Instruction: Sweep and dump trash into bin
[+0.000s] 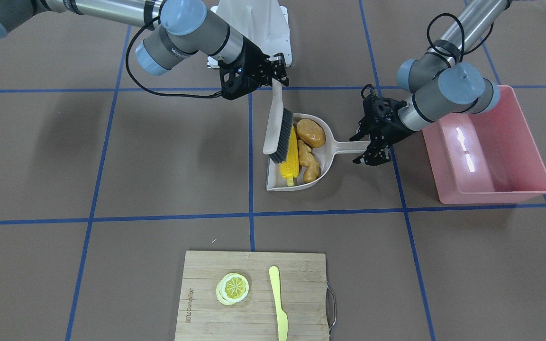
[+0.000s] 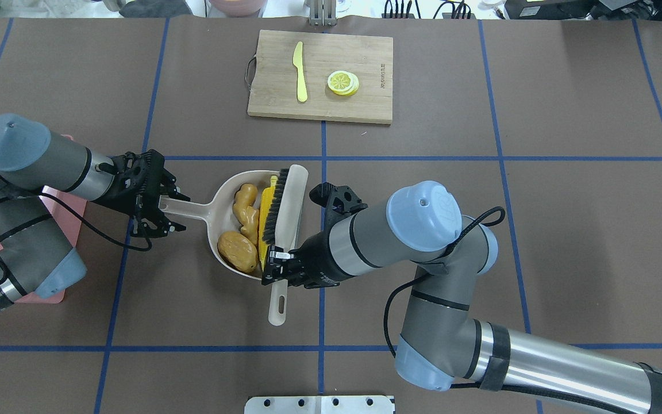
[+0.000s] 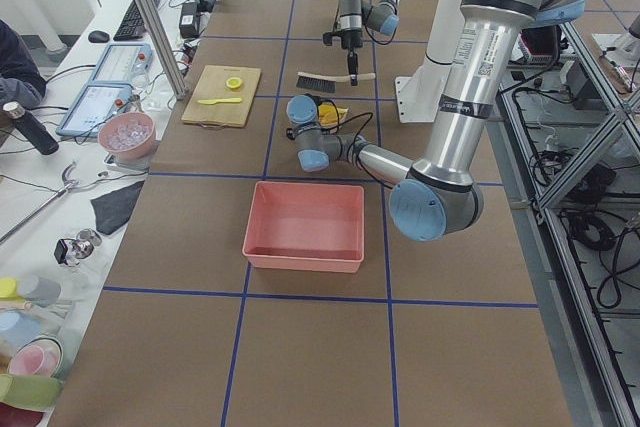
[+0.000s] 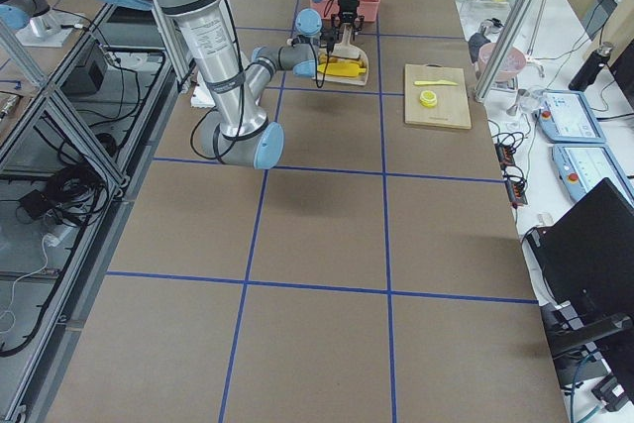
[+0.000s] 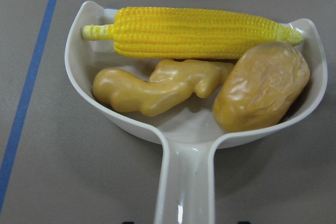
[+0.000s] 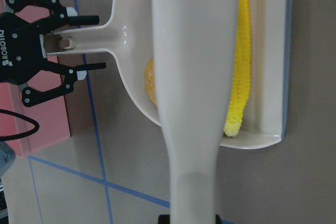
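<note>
1. All the trash lies in the beige dustpan [image 1: 344, 148]: the yellow corn cob [image 5: 199, 32] along the open lip, the knobbly ginger root [image 5: 157, 85] in the middle and touching the cob, and the brown-orange potato [image 5: 260, 87] against the back wall.
2. The pan sits flat on the counter [image 1: 159, 166]. The pink bin [image 1: 495, 198] is near its handle end, on the robot's left.
3. The left end effector [image 6: 100, 42] is open. Its fingers straddle the tip of the pan handle, with a gap on each side.
4. The right end effector [image 2: 276, 267] is clamped on the handle of the brush [image 1: 277, 132]. The bristles stand at the pan's mouth beside the cob.
5. We judge the toy foods to be light, hard, glossy plastic. They should roll or slide freely once the pan tilts.
6. We would grip the pan well down its stiff handle and keep the lip raised on the way to the bin.
7. "ROBOTIQ" reads on the left end effector's body. The burned mark on the cutting board [image 1: 206, 274] is too small for us to read.
</note>
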Motion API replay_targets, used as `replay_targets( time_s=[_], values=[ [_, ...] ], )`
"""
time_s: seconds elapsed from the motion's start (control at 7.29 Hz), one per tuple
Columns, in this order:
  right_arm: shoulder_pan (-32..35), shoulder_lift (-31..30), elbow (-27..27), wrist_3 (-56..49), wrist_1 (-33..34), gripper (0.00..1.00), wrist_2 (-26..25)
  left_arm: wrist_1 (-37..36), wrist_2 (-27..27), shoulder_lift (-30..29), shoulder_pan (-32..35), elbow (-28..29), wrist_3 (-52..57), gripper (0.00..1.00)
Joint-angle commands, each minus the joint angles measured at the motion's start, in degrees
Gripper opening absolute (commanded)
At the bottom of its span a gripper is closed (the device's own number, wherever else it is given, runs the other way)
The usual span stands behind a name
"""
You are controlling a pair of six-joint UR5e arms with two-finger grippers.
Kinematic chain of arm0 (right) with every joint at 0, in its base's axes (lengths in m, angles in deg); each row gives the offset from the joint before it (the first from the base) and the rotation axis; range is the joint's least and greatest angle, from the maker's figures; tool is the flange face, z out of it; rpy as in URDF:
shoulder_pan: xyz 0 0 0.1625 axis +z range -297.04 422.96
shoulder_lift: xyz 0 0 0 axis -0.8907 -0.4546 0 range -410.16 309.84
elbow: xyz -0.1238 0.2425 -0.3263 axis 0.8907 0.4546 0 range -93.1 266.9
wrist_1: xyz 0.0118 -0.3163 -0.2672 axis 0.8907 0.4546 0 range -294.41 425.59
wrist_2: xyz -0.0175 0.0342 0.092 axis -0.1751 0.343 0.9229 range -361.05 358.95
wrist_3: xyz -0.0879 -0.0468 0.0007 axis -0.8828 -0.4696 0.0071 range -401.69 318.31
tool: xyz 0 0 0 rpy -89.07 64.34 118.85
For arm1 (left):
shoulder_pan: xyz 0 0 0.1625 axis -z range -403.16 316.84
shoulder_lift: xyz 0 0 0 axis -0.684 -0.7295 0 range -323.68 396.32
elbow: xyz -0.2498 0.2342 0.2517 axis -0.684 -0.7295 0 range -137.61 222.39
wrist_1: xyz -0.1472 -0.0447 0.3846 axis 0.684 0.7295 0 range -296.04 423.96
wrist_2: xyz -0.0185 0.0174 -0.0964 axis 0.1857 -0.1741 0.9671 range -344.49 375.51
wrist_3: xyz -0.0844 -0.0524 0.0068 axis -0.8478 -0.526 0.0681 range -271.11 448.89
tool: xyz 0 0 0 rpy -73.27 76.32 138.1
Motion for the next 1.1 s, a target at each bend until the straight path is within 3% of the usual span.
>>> replay_targets(
  time_s=[0.0, 0.14, 0.41, 0.96],
  values=[
    [2.0, -2.1, -4.2, -8.2, 14.1, 0.0, 3.2, 0.1, 0.2, 0.0, 0.0, -0.3, 0.1, 0.03],
    [0.2, -1.8, -3.5, -10.7, 17.9, 0.0, 2.5, 0.1, 0.2, 0.0, 0.0, -0.3, 0.1, 0.0],
    [-2.9, -0.7, -0.7, -11.9, 18.4, 0.0, -0.3, 0.3, 0.2, 0.0, 0.0, -0.5, 0.1, 0.0],
    [-2.3, -3.2, -4.0, -12.2, 18.2, 0.0, 0.3, 1.1, 0.3, 0.0, 0.1, -0.7, -0.2, 0.0]
  ],
)
